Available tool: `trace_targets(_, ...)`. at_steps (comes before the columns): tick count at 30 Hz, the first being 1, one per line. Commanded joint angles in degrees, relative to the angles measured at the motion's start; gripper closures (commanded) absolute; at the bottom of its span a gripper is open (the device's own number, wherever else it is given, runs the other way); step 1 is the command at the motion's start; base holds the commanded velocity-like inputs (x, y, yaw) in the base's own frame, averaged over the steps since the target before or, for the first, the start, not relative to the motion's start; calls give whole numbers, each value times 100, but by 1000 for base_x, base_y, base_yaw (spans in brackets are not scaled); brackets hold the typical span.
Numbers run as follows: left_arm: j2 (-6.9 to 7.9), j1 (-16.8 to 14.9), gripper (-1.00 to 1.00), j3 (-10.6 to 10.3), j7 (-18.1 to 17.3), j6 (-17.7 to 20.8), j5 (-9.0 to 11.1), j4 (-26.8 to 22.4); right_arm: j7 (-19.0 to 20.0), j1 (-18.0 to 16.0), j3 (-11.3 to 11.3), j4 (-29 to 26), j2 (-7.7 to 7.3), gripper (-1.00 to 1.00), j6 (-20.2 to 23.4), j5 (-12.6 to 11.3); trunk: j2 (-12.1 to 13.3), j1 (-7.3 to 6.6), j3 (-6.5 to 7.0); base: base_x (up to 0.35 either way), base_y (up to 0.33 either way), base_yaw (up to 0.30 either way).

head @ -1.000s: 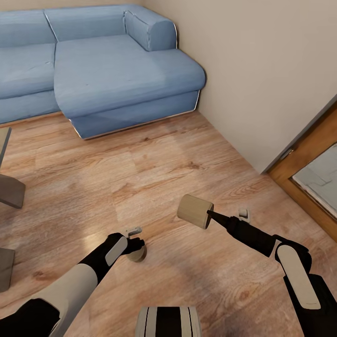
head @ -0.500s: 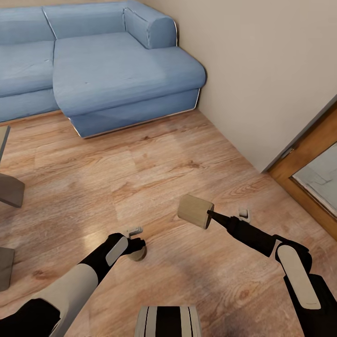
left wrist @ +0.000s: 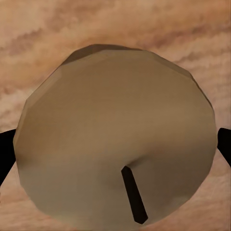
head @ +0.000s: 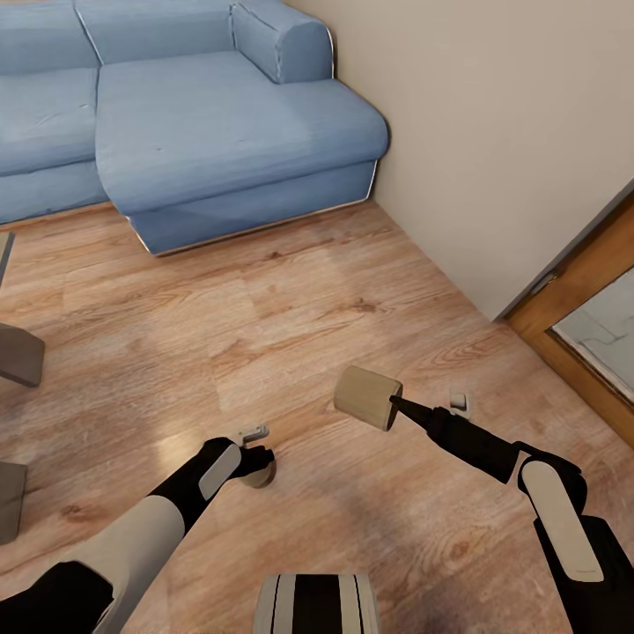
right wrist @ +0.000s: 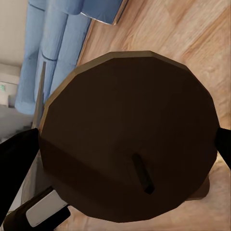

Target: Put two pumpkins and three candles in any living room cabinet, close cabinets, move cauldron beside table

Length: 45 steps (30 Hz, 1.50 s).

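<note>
Right gripper [head: 394,403] clenched on a candle [head: 366,397]; left gripper [head: 261,460] grasping another candle [head: 258,476]. Nothing stowed yet, by appearances; cabinet, pumpkins, cauldron pending.

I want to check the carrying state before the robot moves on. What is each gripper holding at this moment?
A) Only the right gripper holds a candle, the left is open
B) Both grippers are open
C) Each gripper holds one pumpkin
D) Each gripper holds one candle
D: the left gripper is closed on a tan candle and the right gripper on another candle; each wrist view shows a candle's wick end between the fingers.
</note>
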Motion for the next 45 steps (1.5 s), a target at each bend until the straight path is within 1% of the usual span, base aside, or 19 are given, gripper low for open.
trace_targets(1,5,3,-100,-35,43,5,56,34,26,-3,-8,-1,1,100,34,-7,-1,1,-4,0,0,0)
trace_targets(23,5,3,-100,-32,42,3,55,33,26,-3,-9,-1,1,100,34,-6,-1,1,-4,0,0,0)
trace_targets(39,-4,3,-100,-26,104,4,57,33,26,-3,-9,-1,1,100,34,-6,-1,1,-4,0,0,0)
trace_targets(40,-4,3,100,-26,104,4,56,33,28,-3,-9,-1,1,100,34,-6,-1,1,-4,0,0,0)
trace_targets(44,-4,3,100,-26,103,4,50,33,27,-3,-14,-1,1,100,35,-6,-1,1,-4,0,0,0)
trace_targets(45,-4,3,100,-26,100,4,49,33,27,-3,-50,-1,2,100,38,-11,-1,1,-4,0,0,0)
